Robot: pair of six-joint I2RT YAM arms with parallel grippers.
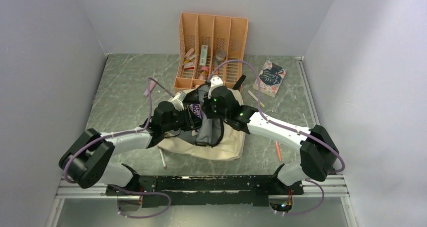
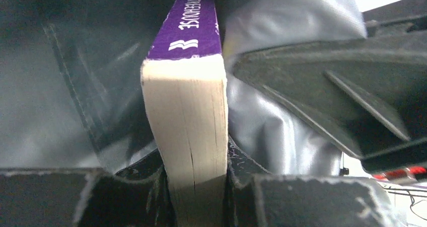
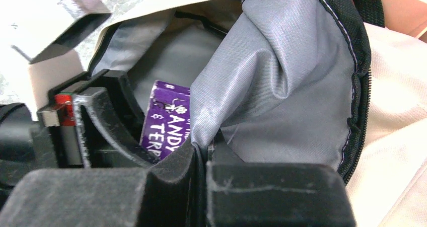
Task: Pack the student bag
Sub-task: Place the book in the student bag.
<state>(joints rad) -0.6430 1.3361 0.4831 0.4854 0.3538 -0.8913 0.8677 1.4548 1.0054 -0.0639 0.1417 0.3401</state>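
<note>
The student bag (image 1: 221, 145) lies flat on the middle of the tabletop (image 1: 126, 86), between the two arms and just in front of the orange desk organiser (image 1: 211, 41). A purple book (image 2: 184, 111) is pinched at its page edge by the left claw (image 2: 196, 186), spine uppermost. Its long axis runs straight away from the claw into the bag's opening. The bag's cavity is thus judged to lie directly ahead of the left claw, and that arm is the one placed to push the book in.

The right claw (image 3: 201, 161) is pressed together on a fold of the grey lining (image 3: 282, 86) at the bag's rim, so the mouth is lifted open beside the book. In the right wrist view the book's cover is seen already partly inside, with the left claw's fingers (image 3: 100, 121) close against it.

The slack lining hanging just beside the book is judged the likeliest thing to snag. The two claws are crowded together at the opening.

A patterned notebook (image 1: 272, 78) and an orange pen (image 1: 278, 150) lie apart to the right, out of the way.
</note>
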